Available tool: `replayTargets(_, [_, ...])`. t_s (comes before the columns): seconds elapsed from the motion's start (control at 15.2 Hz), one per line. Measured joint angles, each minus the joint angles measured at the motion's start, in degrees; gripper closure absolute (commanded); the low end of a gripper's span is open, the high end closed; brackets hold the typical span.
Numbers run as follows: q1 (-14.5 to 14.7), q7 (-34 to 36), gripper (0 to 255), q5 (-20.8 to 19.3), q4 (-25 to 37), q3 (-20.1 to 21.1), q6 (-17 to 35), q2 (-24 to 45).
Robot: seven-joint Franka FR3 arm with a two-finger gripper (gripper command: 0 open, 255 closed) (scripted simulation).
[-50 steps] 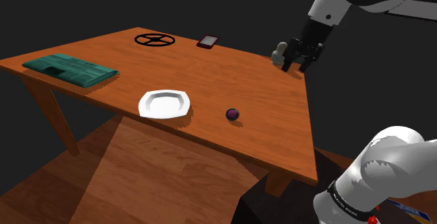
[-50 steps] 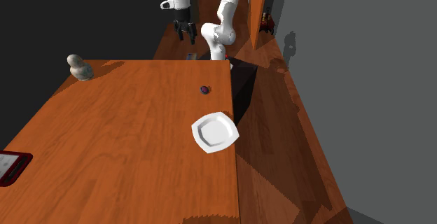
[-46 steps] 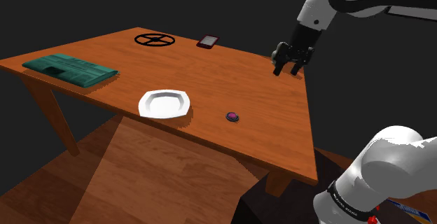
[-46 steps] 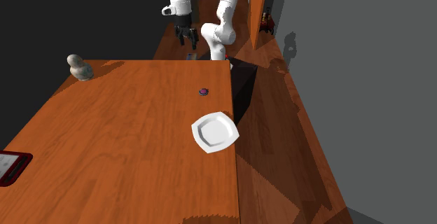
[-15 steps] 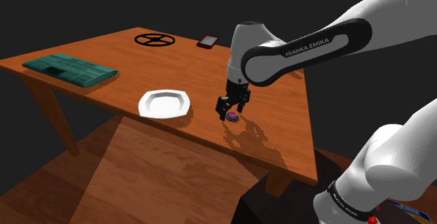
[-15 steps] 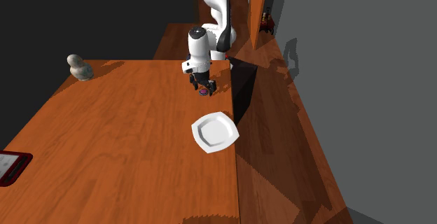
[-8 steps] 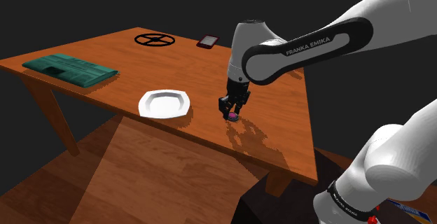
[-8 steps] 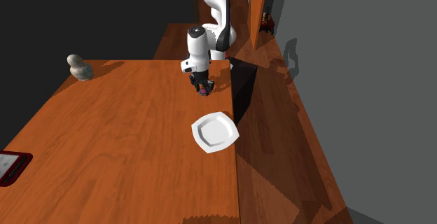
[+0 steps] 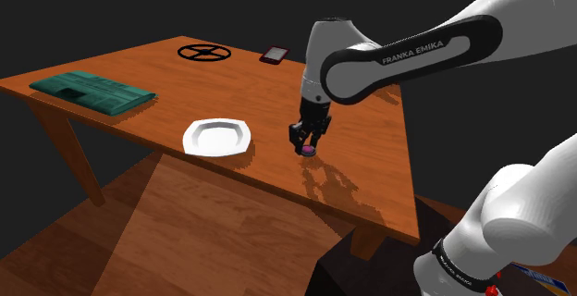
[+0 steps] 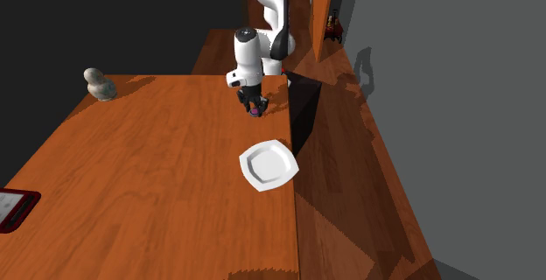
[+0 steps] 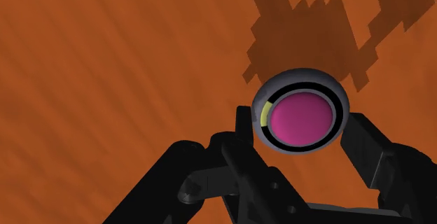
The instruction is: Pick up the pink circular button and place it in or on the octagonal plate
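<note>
Pinching the pink button (image 11: 301, 119) by its rim, the gripper's (image 9: 307, 147) 2 fingers (image 11: 375, 156) hold it face-up, seemingly just clear of the table (image 9: 370, 174), probably to carry it level to the nearby white plate (image 9: 216, 138).

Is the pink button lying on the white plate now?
No, the hand clasps the pink button over the table, beside the white plate and apart from it.
</note>
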Motion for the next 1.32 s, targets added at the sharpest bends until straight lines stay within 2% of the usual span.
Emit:
replayTargets(0.79, [-0.06, -0.26, 255, 0.25, 6.48, -0.57, -9.36, -2.90])
replayTargets(0.99, [0.15, 1.60, 255, -0.63, 11.35, 0.53, -10.03, 1.31])
replayTargets(1.32, [1.29, 6.38, 255, -3.47, 22.94, 2.87, -11.41, 11.83])
